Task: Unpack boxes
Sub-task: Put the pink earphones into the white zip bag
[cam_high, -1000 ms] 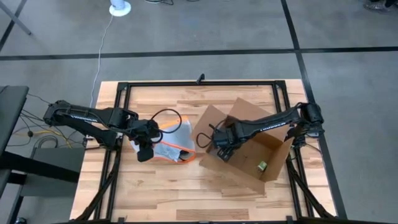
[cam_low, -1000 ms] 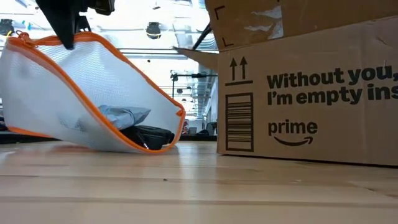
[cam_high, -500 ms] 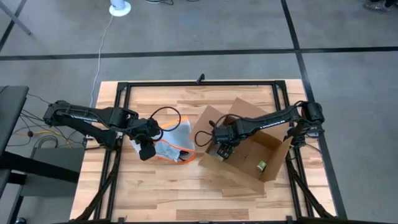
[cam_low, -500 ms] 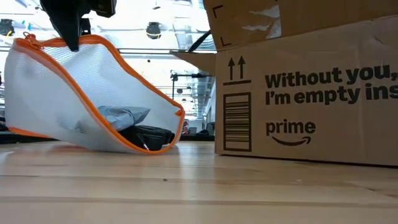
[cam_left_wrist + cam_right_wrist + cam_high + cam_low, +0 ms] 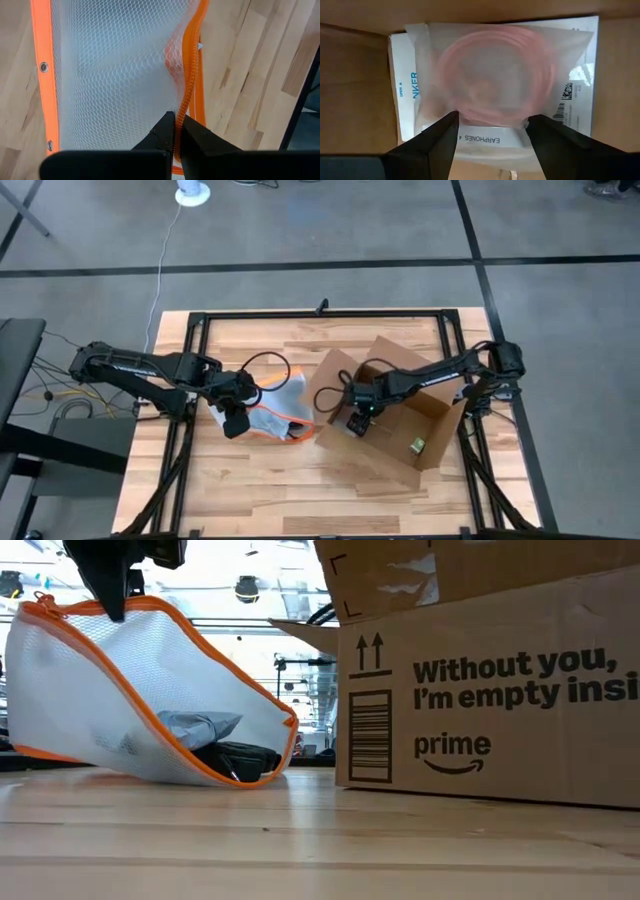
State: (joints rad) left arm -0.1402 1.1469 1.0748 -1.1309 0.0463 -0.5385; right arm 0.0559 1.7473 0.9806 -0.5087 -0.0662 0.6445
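- Box (image 5: pixel 400 415): brown cardboard, flaps up, open top, on counter (image 5: pixel 250 480) at R side. Low view shows printed side w/ barcode, arrows, black lettering.
- Right claw (image 5: pixel 359 423) is down inside box, at its L end, near the wall facing the pouch.
- Right claw fingers (image 5: pixel 432 142) spread wide, apart on either side of a clear bag (image 5: pixel 500 75) holding a pink coiled ring; not closed on it. Bag lies on a white packet (image 5: pixel 402 95) w/ printed label, on box floor directly ahead of claw.
- Small greenish item (image 5: pixel 419 446) also in box, at far corner from right claw, well apart.
- Left claw (image 5: pixel 233 423) pinched narrow on orange zipper edge of mesh pouch (image 5: pixel 275 405); wrist view shows fingers (image 5: pixel 162 130) tight on zipper.
- Pouch: clear/white mesh, orange trim, held up from counter at claw's end, sagging to R. Inside: grey wrapped item (image 5: pixel 195 725) + dark item (image 5: pixel 245 758) at low end.
- Pouch low end near box wall, small gap, not touching (low view).
- Open counter in front of both claws.
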